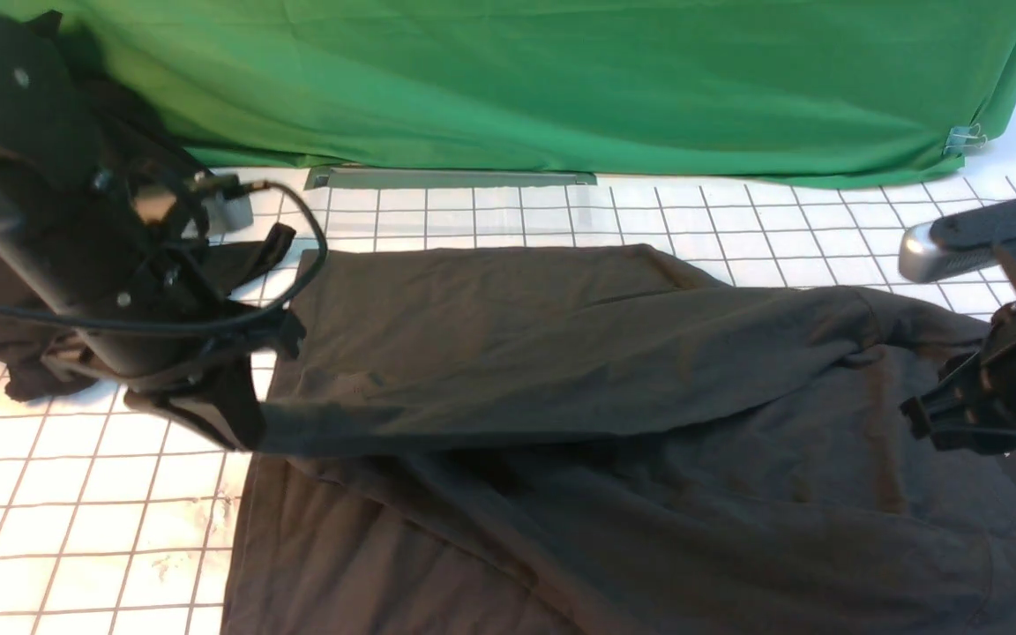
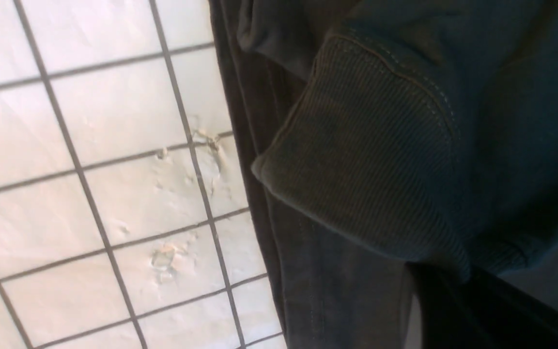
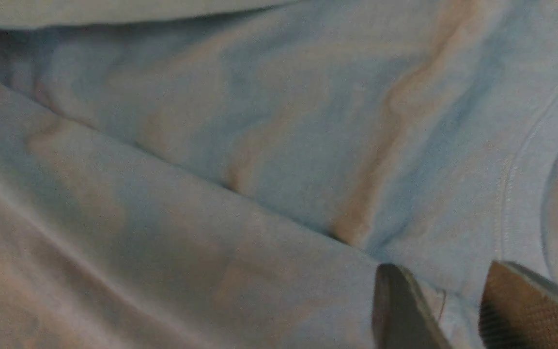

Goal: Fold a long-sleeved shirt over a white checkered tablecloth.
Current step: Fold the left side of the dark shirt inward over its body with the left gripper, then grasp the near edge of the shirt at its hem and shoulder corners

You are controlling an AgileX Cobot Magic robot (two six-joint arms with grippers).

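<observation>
The long-sleeved shirt (image 1: 614, 414) lies dark and spread over the white checkered tablecloth (image 1: 76, 494). One sleeve runs taut across it from the right shoulder to my left gripper (image 1: 217, 423). That gripper is shut on the sleeve's ribbed cuff (image 2: 356, 160), which is pinched at the jaws (image 2: 453, 291) well above the tablecloth (image 2: 114, 194). My right gripper (image 1: 922, 423) hangs over the shirt near its collar at the right edge. Its two fingers stand apart in the right wrist view (image 3: 446, 266), with wrinkled shirt cloth (image 3: 211, 145) showing between them. The chest print is hidden.
A green cloth backdrop (image 1: 561, 79) closes off the back, held by a clip (image 1: 962, 138) at its right corner. A grey strip (image 1: 451, 176) lies along its foot. A blacker heap of cloth (image 1: 32, 375) sits beneath my left arm.
</observation>
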